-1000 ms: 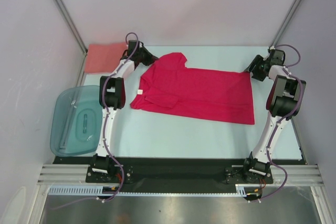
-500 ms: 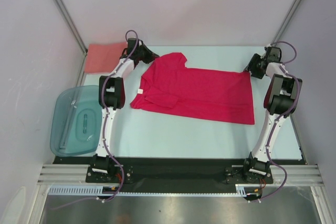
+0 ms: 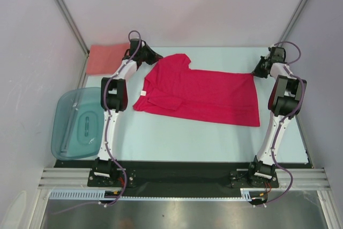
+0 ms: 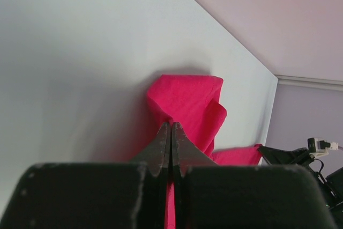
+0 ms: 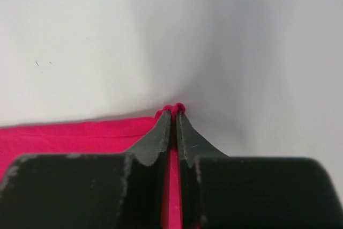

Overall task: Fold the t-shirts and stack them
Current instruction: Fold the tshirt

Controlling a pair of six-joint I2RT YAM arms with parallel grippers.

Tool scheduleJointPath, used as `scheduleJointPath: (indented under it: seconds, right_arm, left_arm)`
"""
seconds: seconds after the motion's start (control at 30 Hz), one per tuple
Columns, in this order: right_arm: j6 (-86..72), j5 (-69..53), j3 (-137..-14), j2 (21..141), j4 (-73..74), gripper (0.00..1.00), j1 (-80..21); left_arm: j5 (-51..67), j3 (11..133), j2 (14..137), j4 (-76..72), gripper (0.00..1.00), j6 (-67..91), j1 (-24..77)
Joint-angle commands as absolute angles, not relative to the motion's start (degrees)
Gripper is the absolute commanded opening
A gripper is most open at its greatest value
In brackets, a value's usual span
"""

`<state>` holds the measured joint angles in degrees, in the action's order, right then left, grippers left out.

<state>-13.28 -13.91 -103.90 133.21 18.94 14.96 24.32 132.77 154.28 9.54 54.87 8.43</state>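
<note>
The crimson-red t-shirt (image 3: 201,95) lies spread flat across the middle of the table, collar end to the left. My left gripper (image 3: 154,57) is shut on the shirt's far left sleeve. In the left wrist view red cloth (image 4: 187,97) bunches just beyond the left gripper (image 4: 171,126) and runs between its fingers. My right gripper (image 3: 256,72) is shut on the shirt's far right hem corner. In the right wrist view a pinch of red cloth (image 5: 80,135) pokes out past the right gripper (image 5: 174,113). The salmon-pink t-shirt (image 3: 104,57) lies folded at the far left.
A translucent teal plastic tub (image 3: 77,122) sits at the table's left edge, beside the left arm. Slanted metal frame posts (image 3: 64,12) rise at both far corners. The white table (image 3: 182,138) ends at a black strip near the arm bases.
The right gripper has closed on the red shirt's far right corner, after shifting slightly toward the far edge. The left gripper stays shut on the sleeve.
</note>
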Motion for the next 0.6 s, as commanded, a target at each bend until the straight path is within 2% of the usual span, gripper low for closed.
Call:
scheduleJointPath:
  seconds: [0.0, 0.07, 0.57]
  right_arm:
    - [-13.01, -12.83, -105.91, 131.23, 18.63, 0.05, 14.85]
    - [-12.75, -11.87, -104.77, 130.08, 18.28, 0.00, 14.85]
    - [-13.18, -12.30, -94.75, 120.33, 15.64, 0.00, 15.73]
  left_arm:
    - [24.87, 132.98, 147.67, 8.09, 0.00, 52.65, 8.26]
    - [24.52, 131.93, 146.96, 8.52, 0.00, 51.69, 8.26]
    - [21.88, 128.32, 142.47, 15.90, 0.00, 44.12, 8.26]
